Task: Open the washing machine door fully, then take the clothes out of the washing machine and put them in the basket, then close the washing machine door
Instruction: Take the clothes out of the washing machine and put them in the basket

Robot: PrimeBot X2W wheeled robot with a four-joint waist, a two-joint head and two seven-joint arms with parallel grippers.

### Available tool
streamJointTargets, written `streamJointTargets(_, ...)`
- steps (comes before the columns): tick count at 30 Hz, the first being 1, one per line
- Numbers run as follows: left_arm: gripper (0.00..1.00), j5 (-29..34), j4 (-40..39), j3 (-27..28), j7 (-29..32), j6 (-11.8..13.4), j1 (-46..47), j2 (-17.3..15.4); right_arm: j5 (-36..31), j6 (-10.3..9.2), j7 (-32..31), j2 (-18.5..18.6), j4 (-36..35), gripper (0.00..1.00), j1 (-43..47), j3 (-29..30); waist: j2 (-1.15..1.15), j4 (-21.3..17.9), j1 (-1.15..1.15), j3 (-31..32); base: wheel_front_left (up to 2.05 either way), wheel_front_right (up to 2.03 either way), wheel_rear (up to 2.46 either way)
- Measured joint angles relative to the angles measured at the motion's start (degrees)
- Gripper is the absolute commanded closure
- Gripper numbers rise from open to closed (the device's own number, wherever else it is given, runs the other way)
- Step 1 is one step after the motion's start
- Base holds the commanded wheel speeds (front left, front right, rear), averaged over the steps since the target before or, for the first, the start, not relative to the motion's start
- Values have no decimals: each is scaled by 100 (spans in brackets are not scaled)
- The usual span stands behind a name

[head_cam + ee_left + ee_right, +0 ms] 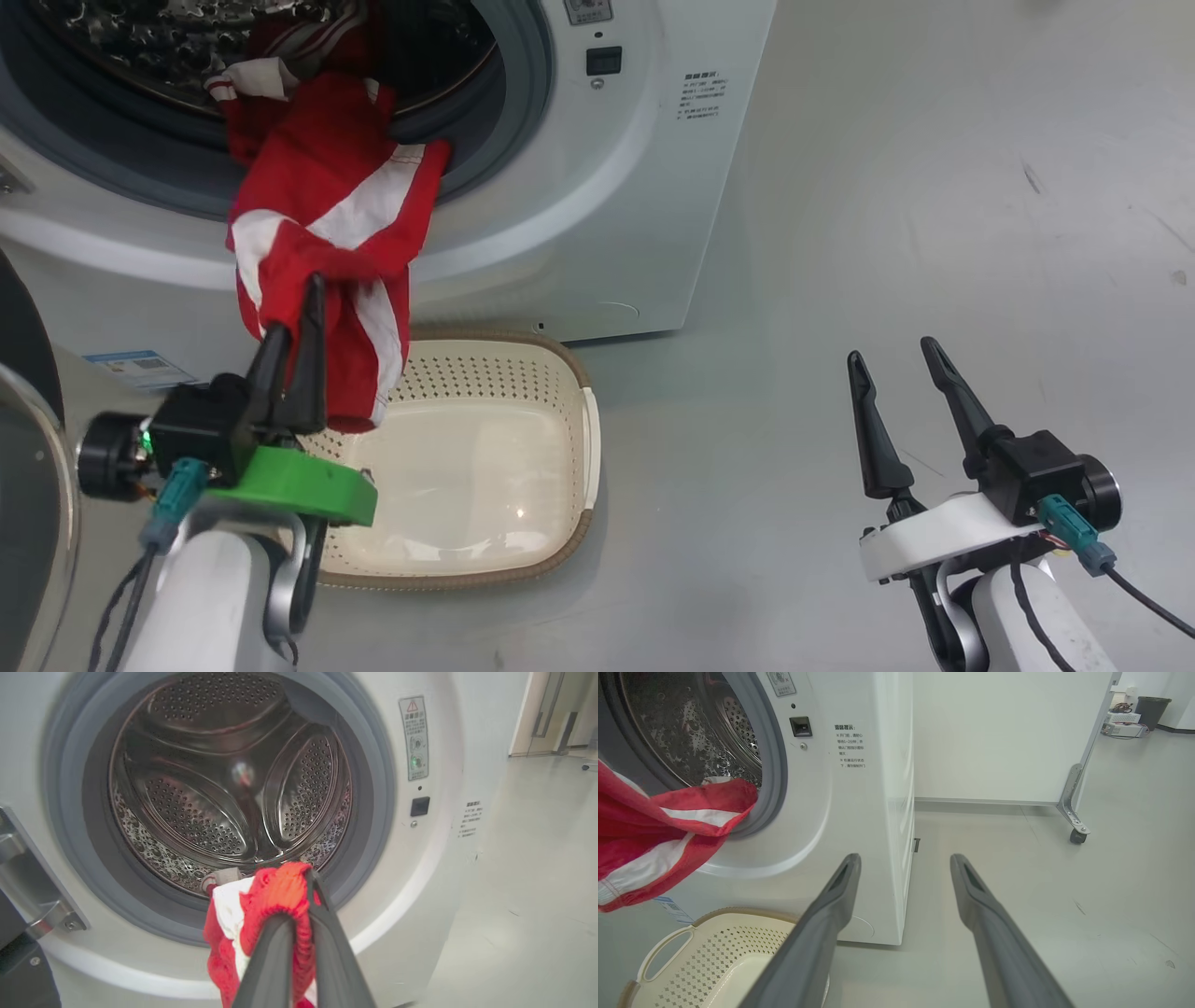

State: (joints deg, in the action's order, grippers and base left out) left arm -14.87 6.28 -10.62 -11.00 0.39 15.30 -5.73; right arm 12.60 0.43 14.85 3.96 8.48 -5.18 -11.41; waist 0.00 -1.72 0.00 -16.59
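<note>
Head view, left gripper (pixel 297 303) clamping clothes (pixel 327 177), near basket (pixel 495 383)

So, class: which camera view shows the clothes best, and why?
The head view: the clothes hang full length from the drum to the left gripper. The left wrist view gives just the pinched bunch; the right wrist view, one trailing fold.

The left gripper (pixel 297 306) has two long, tapering dark fingers (pixel 308 364) on a black block (pixel 201 425). Behind the fingers sits a bright green bracket (pixel 308 485), a teal plug (pixel 177 495) with black cables (pixel 117 607), then a pale forearm (pixel 196 597). The right gripper (pixel 891 350) matches, but has a white bracket (pixel 934 537), a teal plug (pixel 1064 527) and two black cables (pixel 1148 602).
</note>
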Motion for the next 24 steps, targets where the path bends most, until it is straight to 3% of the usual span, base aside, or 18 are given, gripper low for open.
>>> streamJointTargets(12,100,-213,900,-252,514,-47,-252,116,-4,51,-78,-16,-188,0,19,-156,0,-210,0,-173,0,0,0)
streamJointTargets(24,100,-679,2213,-75,802,35,143,275,-7,52,-98,-26,-534,0,-37,-213,0,-455,0,-721,0,0,0)
